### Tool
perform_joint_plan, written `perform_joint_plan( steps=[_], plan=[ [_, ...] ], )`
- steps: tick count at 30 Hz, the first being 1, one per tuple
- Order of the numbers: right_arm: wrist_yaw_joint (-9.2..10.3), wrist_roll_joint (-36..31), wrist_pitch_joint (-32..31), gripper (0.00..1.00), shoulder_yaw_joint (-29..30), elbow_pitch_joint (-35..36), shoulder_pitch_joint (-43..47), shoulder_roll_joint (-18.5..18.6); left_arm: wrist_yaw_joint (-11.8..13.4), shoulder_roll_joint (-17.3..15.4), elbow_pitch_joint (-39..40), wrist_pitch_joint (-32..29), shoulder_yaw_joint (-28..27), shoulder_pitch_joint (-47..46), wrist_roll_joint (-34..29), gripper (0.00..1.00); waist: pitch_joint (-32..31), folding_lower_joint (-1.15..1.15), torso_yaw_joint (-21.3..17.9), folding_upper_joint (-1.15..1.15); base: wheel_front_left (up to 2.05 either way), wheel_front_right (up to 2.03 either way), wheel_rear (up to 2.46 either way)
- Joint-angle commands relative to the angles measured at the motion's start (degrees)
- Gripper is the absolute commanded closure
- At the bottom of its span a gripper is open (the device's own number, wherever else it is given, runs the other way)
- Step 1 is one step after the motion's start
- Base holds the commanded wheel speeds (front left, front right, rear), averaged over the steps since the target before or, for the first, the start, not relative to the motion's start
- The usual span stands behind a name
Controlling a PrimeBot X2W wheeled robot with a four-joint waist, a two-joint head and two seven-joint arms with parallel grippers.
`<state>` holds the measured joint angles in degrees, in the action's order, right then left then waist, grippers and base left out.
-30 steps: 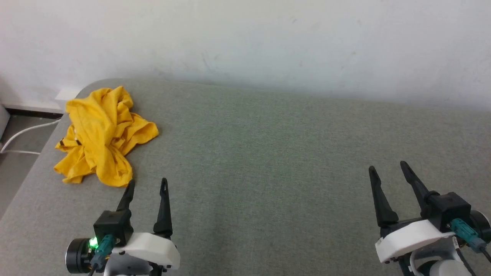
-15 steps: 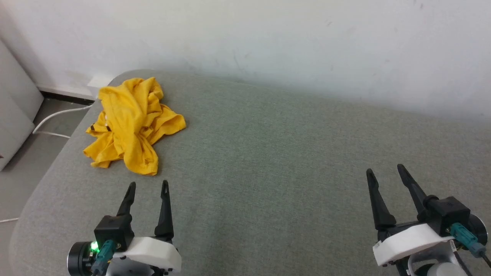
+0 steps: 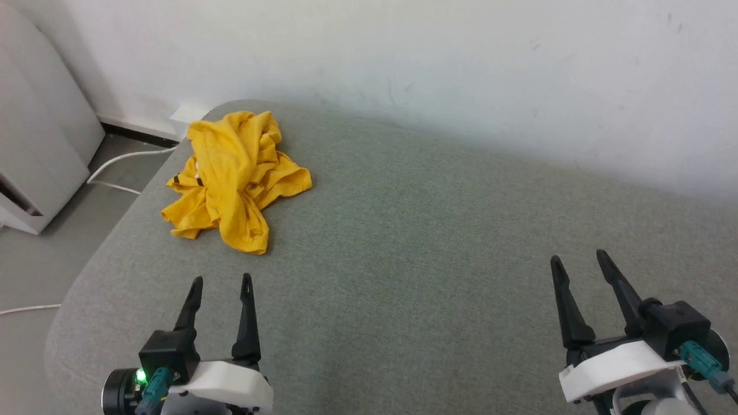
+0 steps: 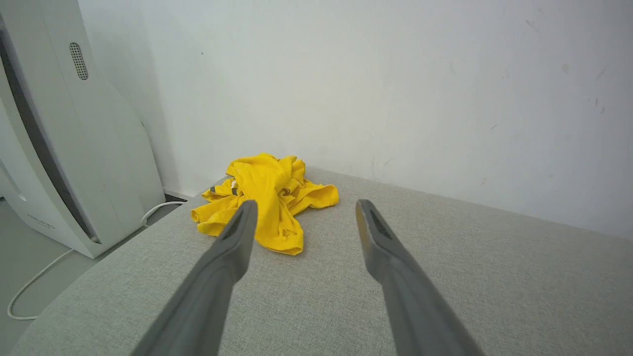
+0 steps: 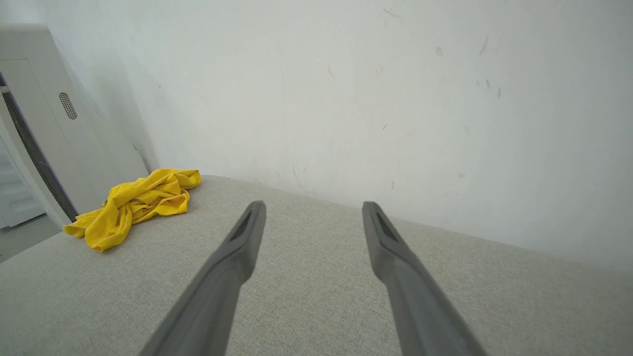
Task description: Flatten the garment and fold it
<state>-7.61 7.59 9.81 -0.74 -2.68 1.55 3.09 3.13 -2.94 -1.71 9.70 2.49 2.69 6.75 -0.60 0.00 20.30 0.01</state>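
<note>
The garment (image 3: 236, 178) is a mustard-yellow T-shirt lying crumpled in a heap at the far left corner of the grey-green padded surface (image 3: 432, 242). It also appears ahead in the left wrist view (image 4: 269, 200) and far to the left in the right wrist view (image 5: 133, 205). My left gripper (image 3: 221, 281) stands open with nothing between its fingers, a short way nearer than the garment. My right gripper (image 3: 578, 258) is open and empty at the lower right, far from the garment. The print on the shirt is hidden in the folds.
A white wall (image 3: 403, 63) runs along the far edge of the surface. A pale appliance (image 3: 40, 150) stands on the floor to the left, with a white cable (image 3: 124, 167) beside the surface's rounded left corner.
The camera has turned to the left, so the garment and the surface sit further right in the picture. Both grippers keep their places and stay open.
</note>
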Motion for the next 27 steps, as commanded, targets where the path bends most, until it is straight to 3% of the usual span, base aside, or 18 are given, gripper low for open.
perform_joint_plan(
  steps=[1, 27],
  plan=[
    [0.08, 0.62, 0.66, 0.0, -0.21, -0.14, 0.73, -0.14, 0.36, 0.04, -0.22, 0.76, 0.24, 1.06, 0.47, 0.0, -0.03, 0.0, 0.88, -0.01, 0.0, 0.0, 0.0],
    [0.11, 0.6, 3.65, 0.0, -0.5, -1.54, 1.09, -0.19, 1.26, 0.06, -0.64, 3.76, 1.11, 1.74, 2.58, 0.0, 0.28, 0.0, 7.37, -0.01, 0.0, 0.0, 0.0]
  ],
)
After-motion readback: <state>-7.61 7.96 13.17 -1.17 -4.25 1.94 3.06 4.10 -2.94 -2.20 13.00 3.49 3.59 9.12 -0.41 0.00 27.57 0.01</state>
